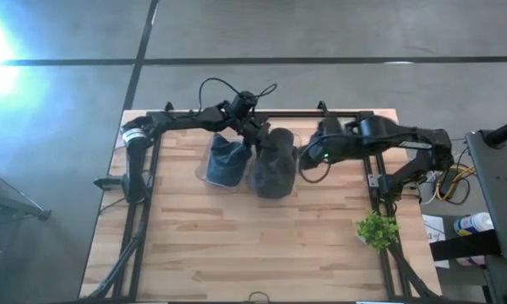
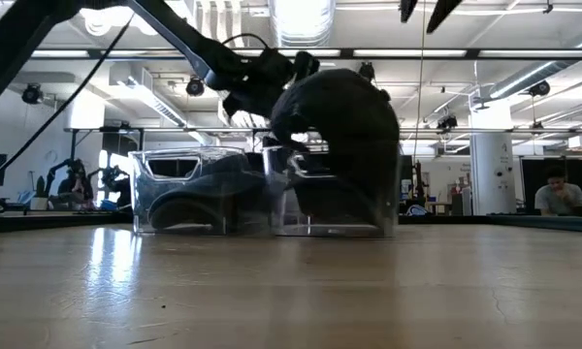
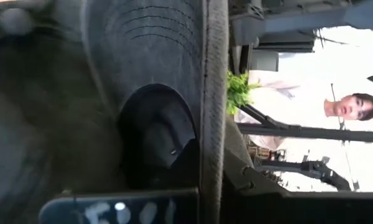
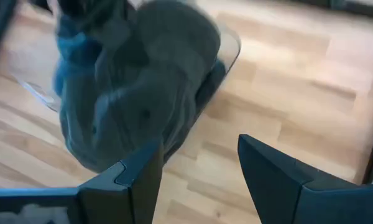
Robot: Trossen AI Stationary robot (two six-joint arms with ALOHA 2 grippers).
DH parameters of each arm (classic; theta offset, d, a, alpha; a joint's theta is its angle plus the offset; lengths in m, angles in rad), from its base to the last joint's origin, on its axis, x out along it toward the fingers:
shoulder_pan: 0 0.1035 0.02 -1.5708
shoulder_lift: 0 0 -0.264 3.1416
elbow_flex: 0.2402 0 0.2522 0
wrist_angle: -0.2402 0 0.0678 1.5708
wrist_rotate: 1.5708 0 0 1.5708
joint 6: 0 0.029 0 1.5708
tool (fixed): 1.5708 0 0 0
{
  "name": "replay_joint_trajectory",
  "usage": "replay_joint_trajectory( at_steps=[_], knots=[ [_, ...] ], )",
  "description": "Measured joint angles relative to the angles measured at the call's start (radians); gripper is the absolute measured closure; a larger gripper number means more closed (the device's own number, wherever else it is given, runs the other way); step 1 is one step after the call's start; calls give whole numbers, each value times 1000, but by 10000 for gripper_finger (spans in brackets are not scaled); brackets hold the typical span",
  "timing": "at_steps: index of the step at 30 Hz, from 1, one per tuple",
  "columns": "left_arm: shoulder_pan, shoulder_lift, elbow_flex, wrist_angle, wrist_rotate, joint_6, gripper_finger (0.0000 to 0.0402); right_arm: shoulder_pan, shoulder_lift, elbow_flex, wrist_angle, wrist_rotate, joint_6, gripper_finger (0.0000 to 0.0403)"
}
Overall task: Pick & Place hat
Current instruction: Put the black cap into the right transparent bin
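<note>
A dark grey hat [image 1: 275,165] [image 2: 349,145] [image 4: 137,93] sits in a clear container [image 2: 388,221] at the table's far middle, its crown bulging above the rim. My left gripper [image 1: 255,131] [image 2: 272,102] is at the hat's far-left upper edge, shut on it. In the left wrist view the stitched brim [image 3: 168,43] shows in the left part of the picture. My right gripper [image 1: 307,156] [image 4: 199,180] hovers open just right of the hat, touching nothing. A blue hat [image 1: 226,159] [image 2: 189,189] [image 4: 74,43] lies in a second clear container to the left. My left gripper holds the grey hat at its brim [image 3: 214,124], on the hat's far-left upper side, coming in from the table's far left and slanting down. The hat itself hides the fingertips. The hat's lower part stays inside the clear container.
A small green plant [image 1: 377,230] stands near the table's right edge. The two clear containers stand side by side, touching. Bare wood lies across the near half of the table. People show in the room beyond [image 2: 553,194] [image 3: 354,106].
</note>
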Motion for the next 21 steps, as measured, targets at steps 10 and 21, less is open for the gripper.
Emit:
replay_joint_trajectory(
  at_steps=[10, 21],
  knots=[
    [-11, 30, -13, -11, 10, -78, 390, -40, 0, -264, 320, -37, -41, 200],
    [-71, 28, -15, -13, -35, -68, 328, -136, 0, -548, 699, -74, -63, 200]
  ],
)
